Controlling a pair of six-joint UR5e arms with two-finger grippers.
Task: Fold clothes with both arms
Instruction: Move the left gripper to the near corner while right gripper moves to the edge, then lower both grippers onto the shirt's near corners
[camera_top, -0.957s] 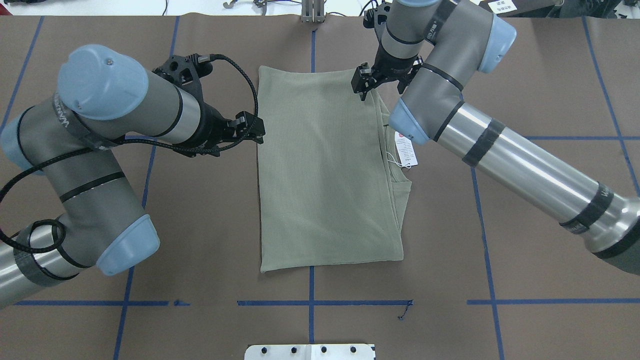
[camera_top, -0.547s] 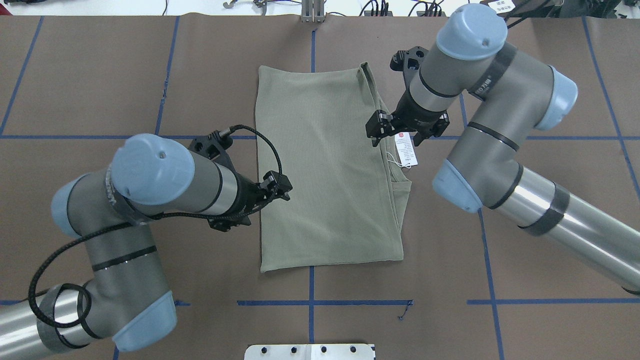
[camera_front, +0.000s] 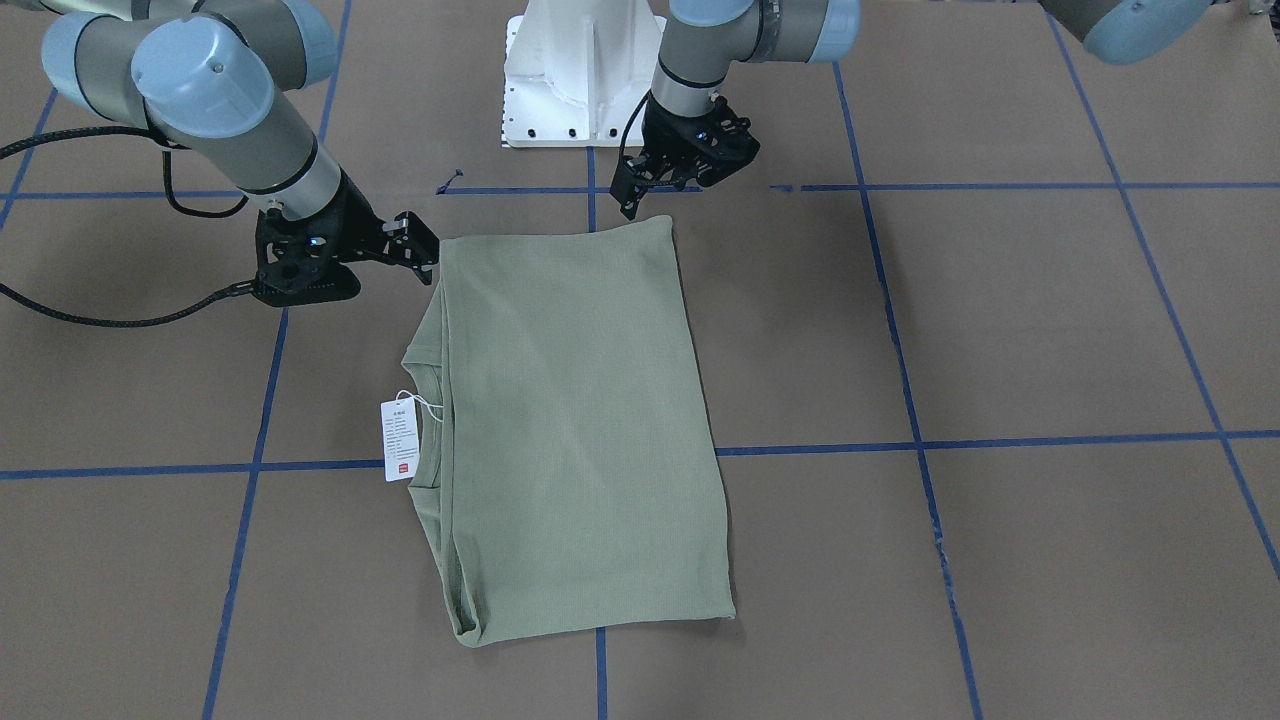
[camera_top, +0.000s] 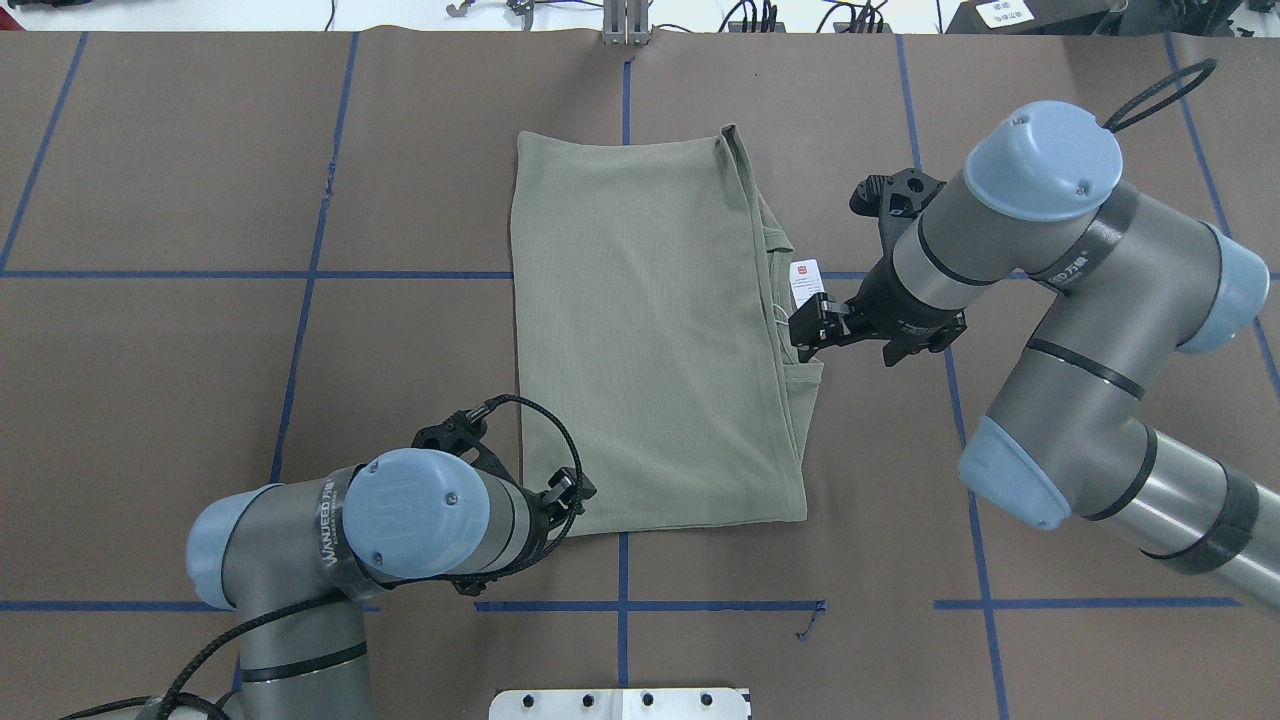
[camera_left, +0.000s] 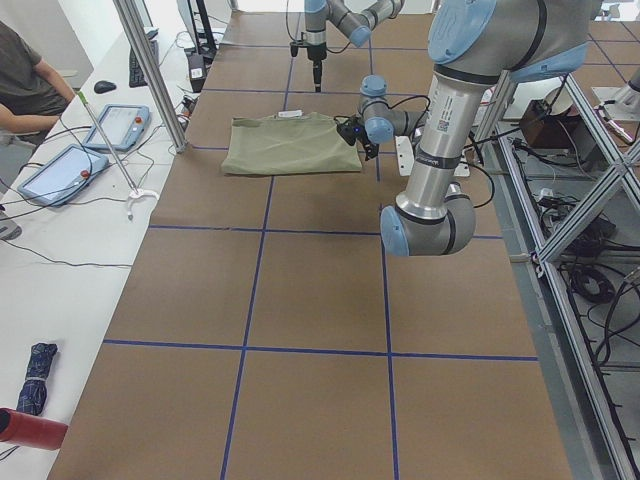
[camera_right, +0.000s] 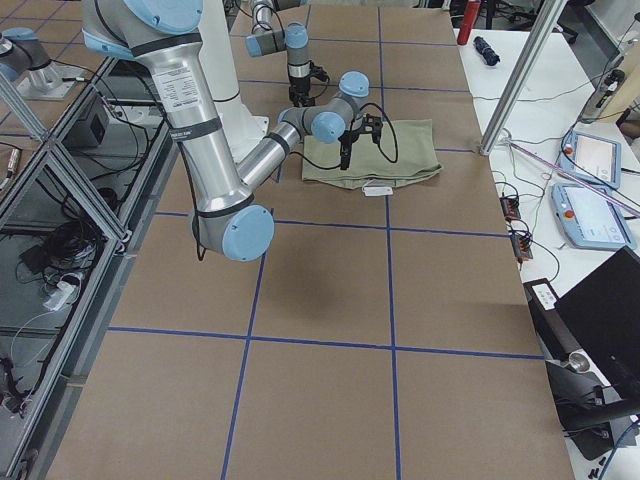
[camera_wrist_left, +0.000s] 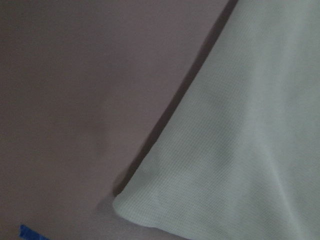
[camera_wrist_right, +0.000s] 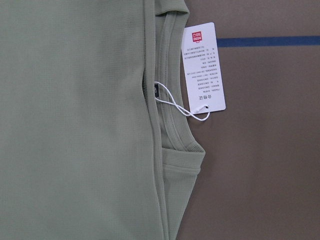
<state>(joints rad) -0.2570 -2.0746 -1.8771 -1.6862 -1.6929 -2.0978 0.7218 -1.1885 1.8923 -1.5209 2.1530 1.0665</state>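
The pale sage-green shirt (camera_top: 650, 340) lies flat on the table, folded into a tall rectangle. It also shows in the front view (camera_front: 570, 430). Its collar and white hang tag (camera_top: 806, 280) stick out on the right edge, and both fill the right wrist view (camera_wrist_right: 202, 67). My left gripper (camera_top: 572, 497) hovers at the shirt's near-left corner, open and empty. The left wrist view shows that corner (camera_wrist_left: 150, 200). My right gripper (camera_top: 808, 335) is open and empty beside the collar, just below the tag.
The white bolted pedestal (camera_top: 620, 703) stands at the near table edge. Blue tape lines (camera_top: 650, 605) cross the brown table cover. Tablets (camera_left: 60, 170) and a metal post (camera_left: 150, 70) stand on the operators' side beyond the far edge.
Both arms swung toward the robot. The left gripper moved along the shirt's left edge to its near corner. The right gripper left the far-right corner and moved down to the collar.
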